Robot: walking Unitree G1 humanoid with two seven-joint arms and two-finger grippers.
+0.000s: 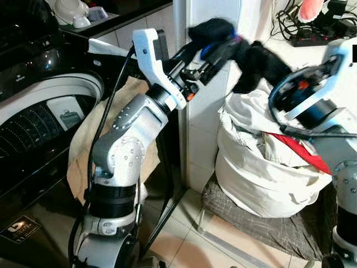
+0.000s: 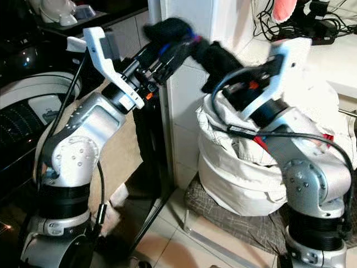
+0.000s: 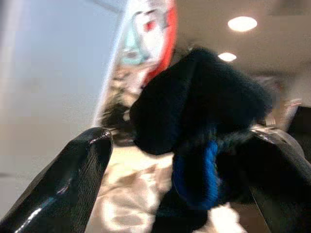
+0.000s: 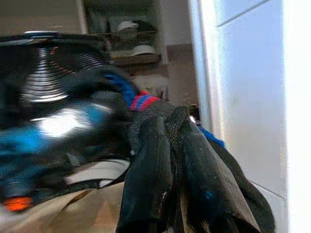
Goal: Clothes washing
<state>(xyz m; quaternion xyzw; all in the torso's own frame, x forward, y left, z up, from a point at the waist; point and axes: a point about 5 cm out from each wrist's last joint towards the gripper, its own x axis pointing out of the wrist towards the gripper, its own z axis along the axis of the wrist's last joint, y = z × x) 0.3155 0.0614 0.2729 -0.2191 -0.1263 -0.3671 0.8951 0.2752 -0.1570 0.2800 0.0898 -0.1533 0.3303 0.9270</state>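
Above laundry bag [image 1: 262, 184], blurred dark garment [image 1: 254, 58]

The washing machine [image 1: 39, 117] stands at the left, a pillar [image 1: 209, 111] between it and the laundry bag [image 1: 262, 178]. The bag sits on a low rack [image 1: 251, 223] at the right, with a power strip [image 1: 312, 36] on the worktop [image 1: 290, 50] behind it.

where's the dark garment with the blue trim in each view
Left eye: dark garment top centre, above the white laundry bag.
Right eye: top centre, above the bag.
Left wrist: centre, between the black fingers.
Right wrist: lower centre.
Shared landmark: the white tiled pillar.
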